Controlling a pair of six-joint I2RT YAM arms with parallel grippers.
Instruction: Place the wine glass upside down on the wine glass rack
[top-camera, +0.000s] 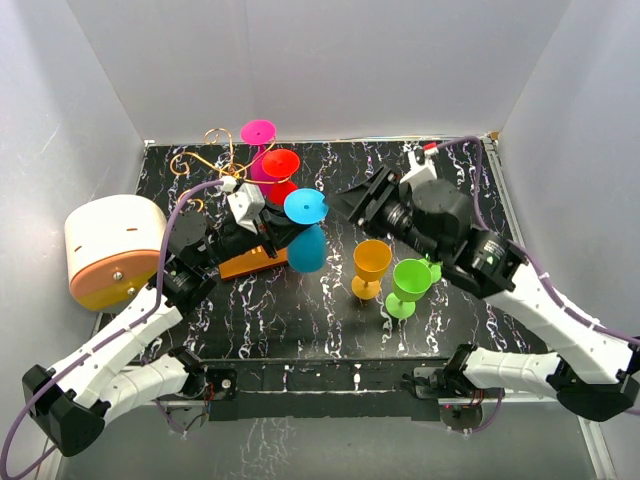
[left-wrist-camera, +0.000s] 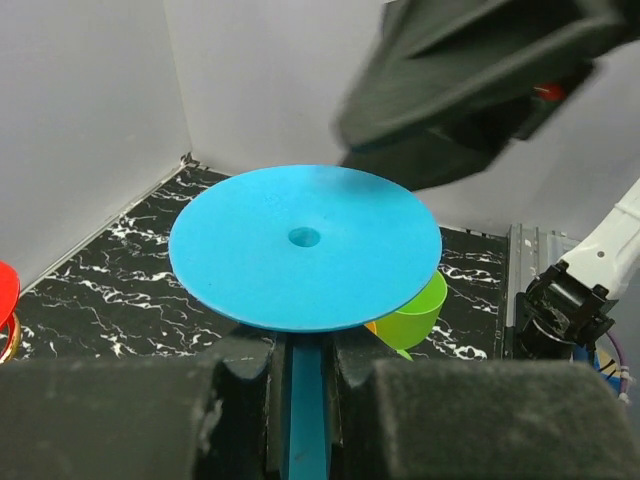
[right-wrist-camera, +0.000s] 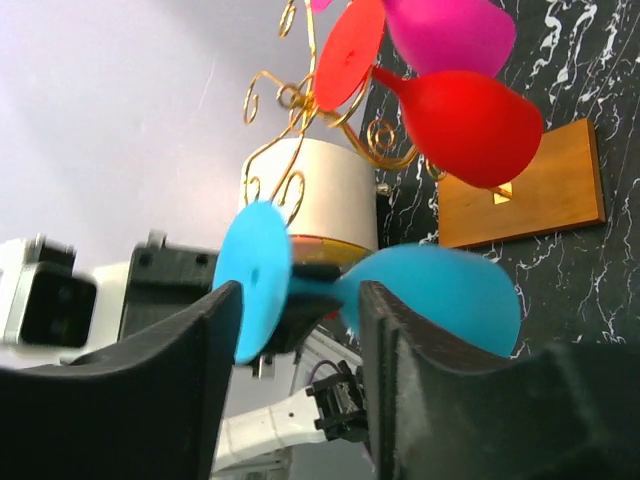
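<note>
Matt blue plastic wine glass (left-wrist-camera: 260, 260)

Place: a robot lab's test booth.
Walls: plain white panels (top-camera: 330, 60) box in three sides.
Table: black marble-patterned top (top-camera: 300, 320).
Rig: left arm (top-camera: 110, 350) and right arm (top-camera: 540, 300) bolted at the near edge, purple cable (top-camera: 176, 210) trailing.
Props: toy-bright plastic wine glasses (top-camera: 410, 280), gold wire rack (top-camera: 215, 150).
</note>
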